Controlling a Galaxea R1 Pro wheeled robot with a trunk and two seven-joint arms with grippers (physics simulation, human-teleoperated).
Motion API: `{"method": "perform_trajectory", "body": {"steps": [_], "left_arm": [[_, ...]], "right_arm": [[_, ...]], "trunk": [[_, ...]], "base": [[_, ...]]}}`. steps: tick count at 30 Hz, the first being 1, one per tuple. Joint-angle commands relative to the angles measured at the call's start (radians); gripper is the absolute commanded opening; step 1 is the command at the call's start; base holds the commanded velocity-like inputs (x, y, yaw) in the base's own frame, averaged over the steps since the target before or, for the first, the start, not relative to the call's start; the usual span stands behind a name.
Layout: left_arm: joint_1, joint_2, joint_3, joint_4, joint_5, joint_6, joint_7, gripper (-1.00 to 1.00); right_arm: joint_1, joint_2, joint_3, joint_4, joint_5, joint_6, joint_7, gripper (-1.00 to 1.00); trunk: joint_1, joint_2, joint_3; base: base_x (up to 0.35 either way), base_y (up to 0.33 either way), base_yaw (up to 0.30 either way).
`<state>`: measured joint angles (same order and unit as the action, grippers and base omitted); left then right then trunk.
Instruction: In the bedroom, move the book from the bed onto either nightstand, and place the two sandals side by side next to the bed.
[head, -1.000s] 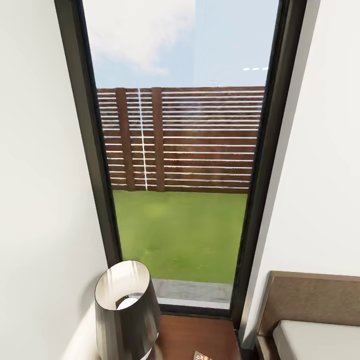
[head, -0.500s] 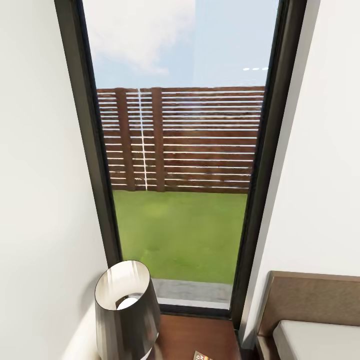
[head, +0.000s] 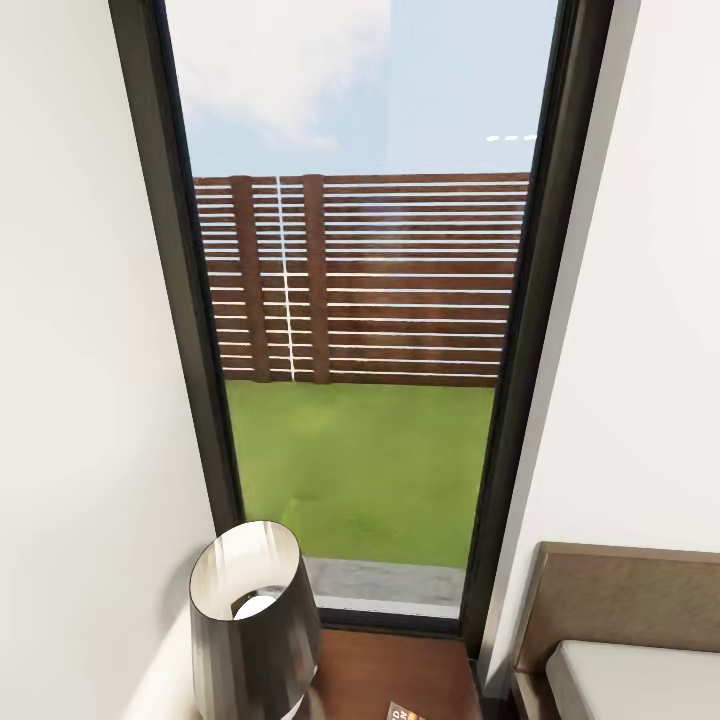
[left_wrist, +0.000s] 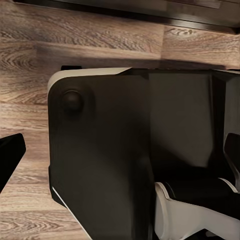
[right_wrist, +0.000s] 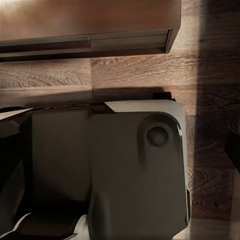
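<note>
Left hand (left_wrist: 7, 156): open, a dark fingertip at each side edge of the frame, hanging over wood-plank floor (left_wrist: 30, 60) beside the robot's dark grey base (left_wrist: 100, 160); right hand's fingertip (right_wrist: 234, 150) is only a sliver, so can't tell spread or pressed together for that one. Head view: corner of the dark paperback book with orange band (head: 405, 712) lies on the reddish-brown wooden nightstand (head: 390, 670), beside the dark metallic lamp shade (head: 255, 620). Light-grey mattress bed with brown headboard (head: 620, 610) sits right of it, tall black-framed window (head: 370, 300) behind.

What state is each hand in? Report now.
Left hand: open; two dark fingers at opposite edges of the frame.
Right hand: cannot be told; one dark finger at the frame's edge.
</note>
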<state>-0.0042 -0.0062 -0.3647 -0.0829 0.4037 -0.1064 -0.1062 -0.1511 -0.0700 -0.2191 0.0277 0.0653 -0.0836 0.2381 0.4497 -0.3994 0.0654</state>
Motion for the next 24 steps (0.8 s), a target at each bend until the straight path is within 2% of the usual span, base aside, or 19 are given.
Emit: {"method": "perform_trajectory", "body": {"steps": [1,24], "left_arm": [[0.000,0.000,-0.008,0.002,0.010,-0.004,-0.003,1.00],[0.000,0.000,-0.008,0.002,0.010,-0.004,-0.003,1.00]], "right_arm": [[-0.001,-0.001,-0.008,0.003,0.007,-0.005,0.003,1.00],[-0.001,-0.001,-0.008,0.003,0.007,-0.005,0.003,1.00]], "trunk": [[0.000,-0.001,0.000],[0.000,-0.001,0.000]], "base": [[0.000,0.000,0.000],[0.000,0.000,0.000]]}}
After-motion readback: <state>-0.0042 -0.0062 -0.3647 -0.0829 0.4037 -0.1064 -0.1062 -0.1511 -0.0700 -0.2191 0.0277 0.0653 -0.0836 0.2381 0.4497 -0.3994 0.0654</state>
